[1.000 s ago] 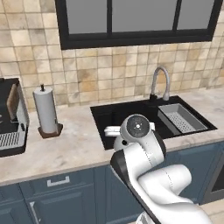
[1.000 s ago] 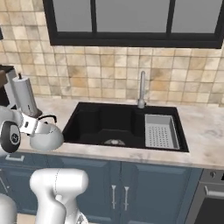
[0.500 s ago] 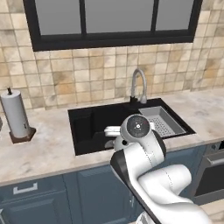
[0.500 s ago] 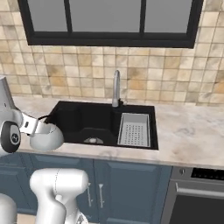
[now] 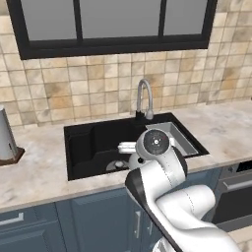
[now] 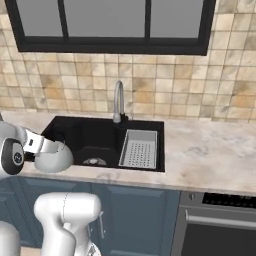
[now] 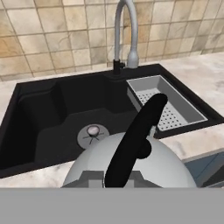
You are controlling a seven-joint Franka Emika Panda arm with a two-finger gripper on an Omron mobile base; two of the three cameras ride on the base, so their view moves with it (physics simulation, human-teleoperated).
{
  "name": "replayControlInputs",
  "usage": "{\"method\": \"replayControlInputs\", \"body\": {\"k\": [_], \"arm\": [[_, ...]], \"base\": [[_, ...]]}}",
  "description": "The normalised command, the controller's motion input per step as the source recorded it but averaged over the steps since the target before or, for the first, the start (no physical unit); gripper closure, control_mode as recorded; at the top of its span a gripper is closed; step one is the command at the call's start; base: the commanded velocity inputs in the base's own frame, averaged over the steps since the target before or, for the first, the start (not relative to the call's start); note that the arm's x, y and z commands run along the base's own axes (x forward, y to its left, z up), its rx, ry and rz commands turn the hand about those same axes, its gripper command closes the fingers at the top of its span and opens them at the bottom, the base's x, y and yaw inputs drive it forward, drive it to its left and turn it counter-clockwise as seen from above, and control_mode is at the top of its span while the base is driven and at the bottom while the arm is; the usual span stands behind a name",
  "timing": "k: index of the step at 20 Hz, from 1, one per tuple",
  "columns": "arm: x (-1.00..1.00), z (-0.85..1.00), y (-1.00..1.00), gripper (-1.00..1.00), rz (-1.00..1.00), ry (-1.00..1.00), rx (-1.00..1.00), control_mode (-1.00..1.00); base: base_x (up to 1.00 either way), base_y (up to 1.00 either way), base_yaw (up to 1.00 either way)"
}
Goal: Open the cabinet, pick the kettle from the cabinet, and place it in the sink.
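Observation:
The whitish-grey kettle (image 6: 54,156) hangs over the counter's front edge, just before the left part of the black sink (image 6: 95,134). My gripper (image 6: 39,145) is shut on its black arched handle (image 7: 136,133). In the hand view the kettle's dome (image 7: 131,168) lies close below, with the sink (image 7: 48,113) and its round drain (image 7: 92,133) beyond. In the left base view my arm hides most of the kettle (image 5: 132,160) in front of the sink (image 5: 91,142). Blue cabinets are in view below the counter.
A chrome gooseneck faucet (image 6: 118,100) stands behind the sink. A grey strainer tray (image 6: 139,148) sits in the basin's right part. A paper towel roll (image 5: 5,140) is at the far left, an oven (image 6: 220,225) at the lower right, and a dark window above.
The whole scene has slid left in both base views, so the base has driven right along the counter. The kettle stays held in the shut gripper.

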Motion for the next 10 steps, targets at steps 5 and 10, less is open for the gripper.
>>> {"method": "replayControlInputs", "body": {"k": [5, 10], "arm": [[0.0, 0.0, 0.0, 1.0, 0.0, 0.0, 0.0, 1.0], [0.0, 0.0, 0.0, 1.0, 0.0, 0.0, 0.0, 1.0]], "base": [[0.2, 0.09, 0.0], [0.0, 0.4, -0.01]]}}
